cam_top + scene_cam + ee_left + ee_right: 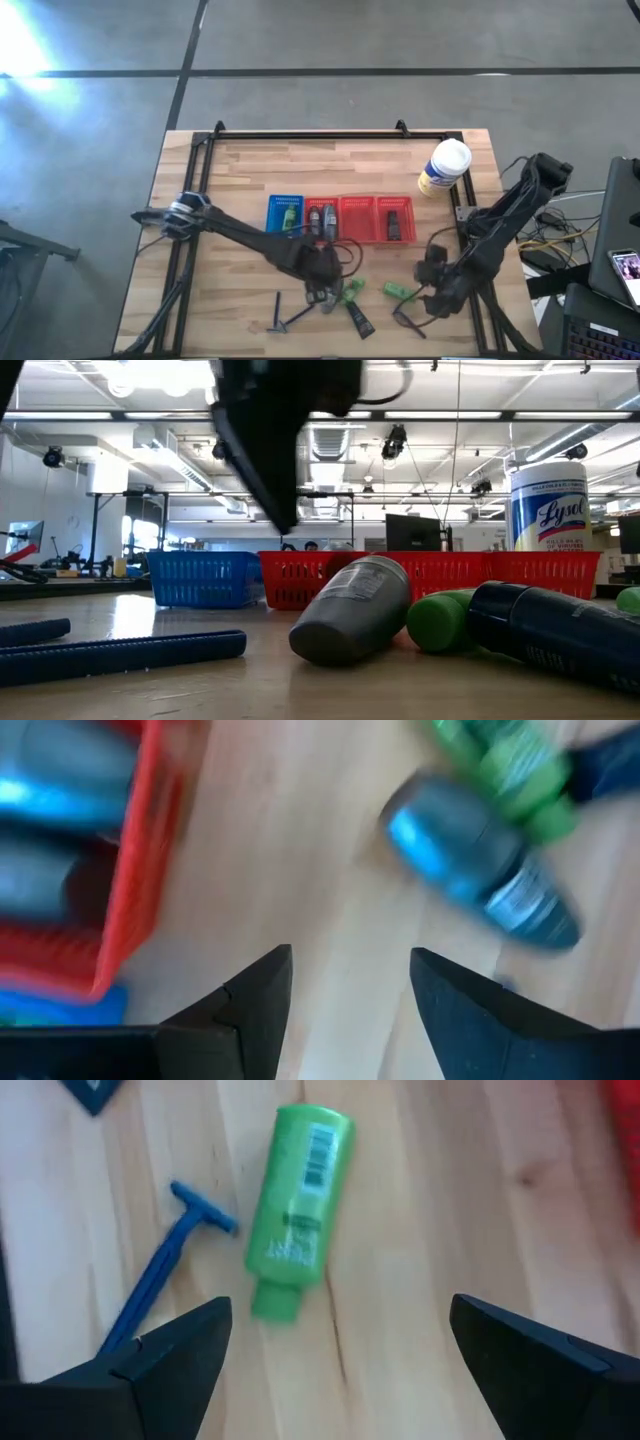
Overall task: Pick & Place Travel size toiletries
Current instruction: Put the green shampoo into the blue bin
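Several toiletries lie on their sides near the table's near edge: a grey oval stick [325, 298] [480, 870] [350, 610], a green bottle [351, 289] [500, 765] beside it, a dark tube [361, 320] [550, 632], and thin dark razors [282, 316] [120, 650]. Another green bottle [400, 291] [298, 1210] and a blue razor [165, 1265] lie farther right. My left gripper [321, 284] [350, 980] hangs open well above the wood, between the red basket and the grey stick. My right gripper [432, 298] [340, 1340] is wide open above the second green bottle.
One blue basket [285, 213] [200, 578] and three red baskets [357, 218] [430, 575] stand in a row mid-table, with items inside. A white-and-yellow canister [445, 166] [548, 510] stands at the far right. A black rail [330, 134] frames the far edge.
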Controlling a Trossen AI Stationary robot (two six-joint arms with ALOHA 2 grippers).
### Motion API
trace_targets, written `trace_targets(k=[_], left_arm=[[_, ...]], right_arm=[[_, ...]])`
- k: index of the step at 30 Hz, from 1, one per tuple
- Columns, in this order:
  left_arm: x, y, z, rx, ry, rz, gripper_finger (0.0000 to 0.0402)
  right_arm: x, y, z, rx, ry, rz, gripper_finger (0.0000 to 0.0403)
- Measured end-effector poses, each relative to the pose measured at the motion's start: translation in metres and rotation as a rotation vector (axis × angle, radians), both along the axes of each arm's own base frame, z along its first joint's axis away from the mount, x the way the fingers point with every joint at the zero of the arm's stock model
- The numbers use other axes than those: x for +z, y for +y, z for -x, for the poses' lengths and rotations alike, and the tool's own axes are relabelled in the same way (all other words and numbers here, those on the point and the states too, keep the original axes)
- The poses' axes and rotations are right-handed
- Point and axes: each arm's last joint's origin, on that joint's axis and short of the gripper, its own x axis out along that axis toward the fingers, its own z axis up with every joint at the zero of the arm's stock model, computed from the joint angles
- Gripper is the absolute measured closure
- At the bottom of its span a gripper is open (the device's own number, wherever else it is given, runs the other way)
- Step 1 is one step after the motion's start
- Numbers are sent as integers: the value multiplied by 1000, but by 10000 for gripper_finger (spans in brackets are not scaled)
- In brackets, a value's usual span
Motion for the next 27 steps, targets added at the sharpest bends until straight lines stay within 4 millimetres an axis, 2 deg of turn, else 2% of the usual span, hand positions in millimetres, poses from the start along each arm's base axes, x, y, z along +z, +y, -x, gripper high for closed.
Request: trace_targets(k=[6,11,18,23,27], left_arm=[[0,6,46,4,-24,21,193],[3,20,81,22,-111,57,193],[3,41,129,60,-181,28,193],[3,51,151,76,-217,33,193],[0,56,162,78,-232,40,193]], right_arm=[[-26,13,-19,-133,-2,81,31],[-47,19,-33,-205,69,15,39],[-49,15,-49,-360,81,2,79],[-39,9,-72,-246,-1,49,112],[-41,0,-76,-105,91,77,120]])
